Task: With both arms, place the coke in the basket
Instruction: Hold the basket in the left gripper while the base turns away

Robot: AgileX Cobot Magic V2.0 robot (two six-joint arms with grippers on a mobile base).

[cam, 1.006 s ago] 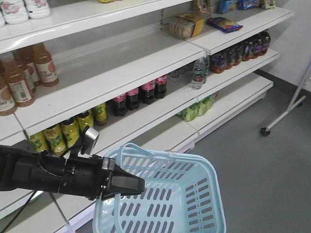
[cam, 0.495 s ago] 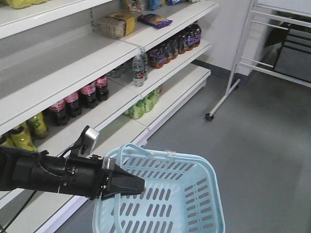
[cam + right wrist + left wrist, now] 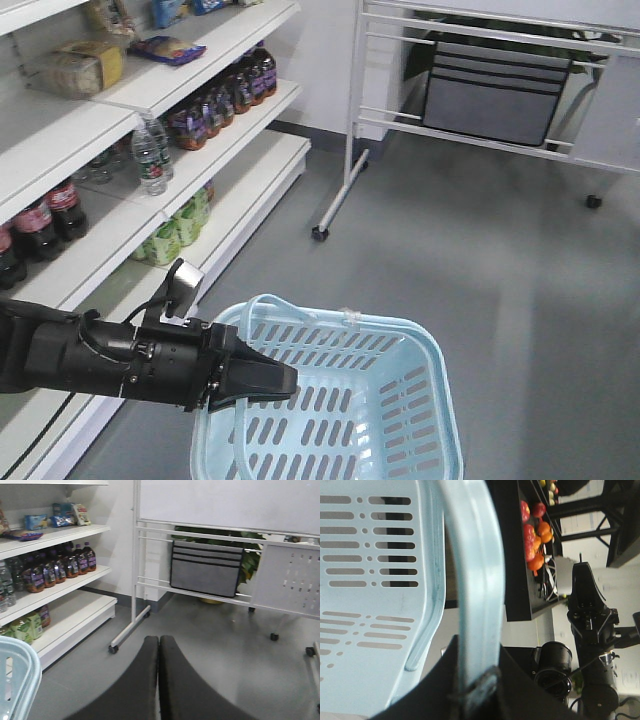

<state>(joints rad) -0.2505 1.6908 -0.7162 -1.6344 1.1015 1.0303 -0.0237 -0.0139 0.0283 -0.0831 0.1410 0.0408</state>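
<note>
Left arm (image 3: 100, 358) is reaching in from the left edge with a silver camera (image 3: 183, 288) riding on top. Its pincer (image 3: 288, 379) is tapering to a joined tip and lying across the near-left handle of the pale blue basket (image 3: 415, 395), with grey floor (image 3: 480, 260) showing beyond. Shelves (image 3: 255, 165) are running along the left, carrying coke bottles (image 3: 40, 222), a clear water bottle (image 3: 150, 170), green packs (image 3: 175, 225) and dark purple-labelled bottles (image 3: 215, 100). A white wheeled rack (image 3: 352, 120) with a grey pocket panel (image 3: 495, 95) is standing at the back.
</note>
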